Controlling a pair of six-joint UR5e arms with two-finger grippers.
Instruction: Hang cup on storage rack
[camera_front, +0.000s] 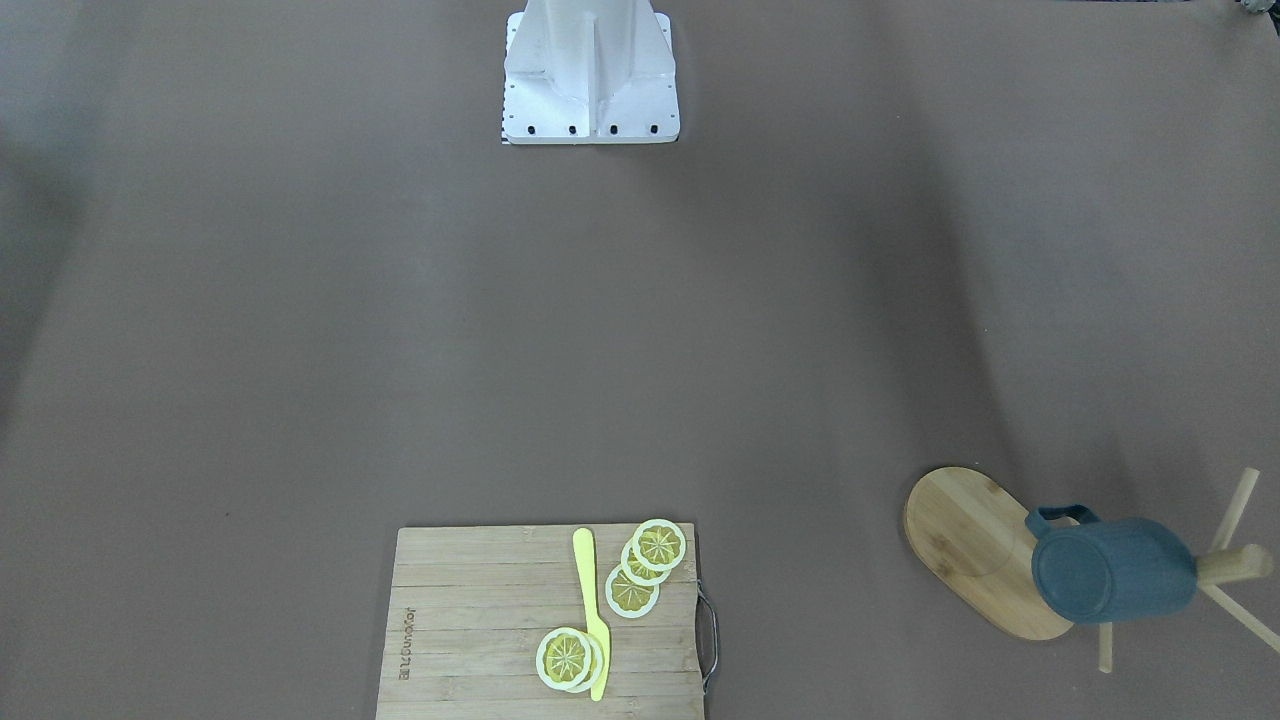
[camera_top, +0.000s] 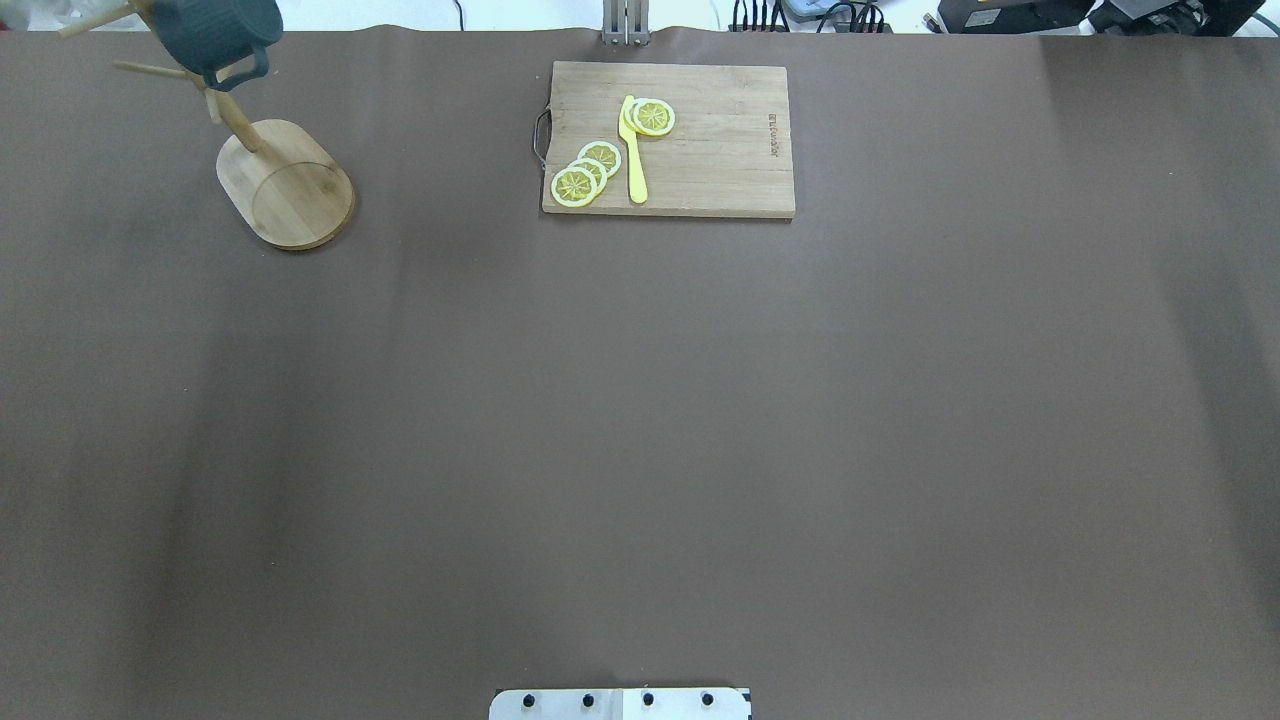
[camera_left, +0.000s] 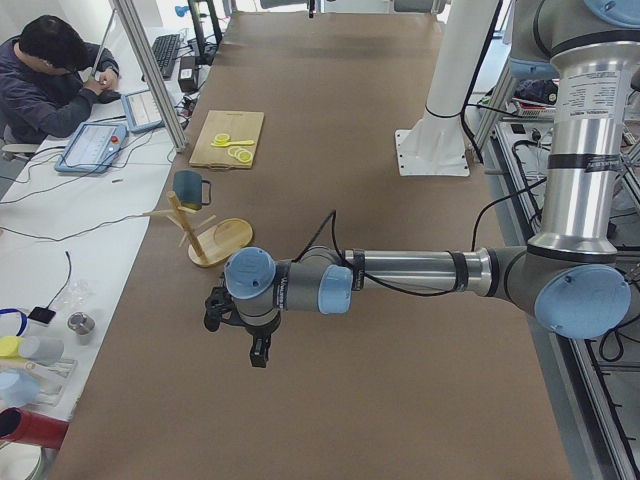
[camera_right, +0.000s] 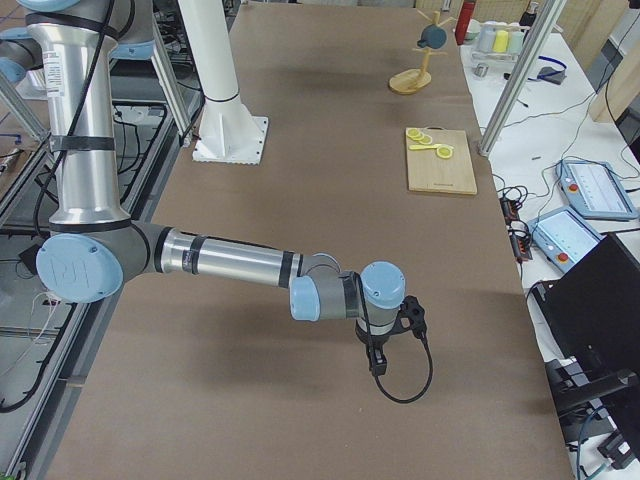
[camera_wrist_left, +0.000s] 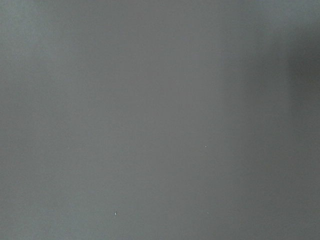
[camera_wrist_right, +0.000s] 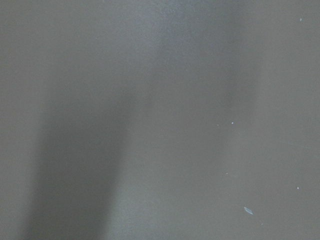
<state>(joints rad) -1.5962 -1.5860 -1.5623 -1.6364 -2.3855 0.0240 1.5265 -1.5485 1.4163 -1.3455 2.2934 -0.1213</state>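
Left gripper (camera_left: 257, 350) over bare tabletop (camera_left: 380, 400); open or closed, cannot tell. Cup (camera_front: 1115, 572) hangs tilted on rack (camera_front: 965, 540), beyond left gripper, apart from it. Right gripper (camera_right: 376, 362) well apart from cup; state likewise cannot tell.

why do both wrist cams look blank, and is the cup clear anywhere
Left wrist view: only bare table, darker at upper right. Right wrist view: same, soft shadow band at left. Overhead view: cup cropped by the top edge. Front-facing view: cup sharp and whole.
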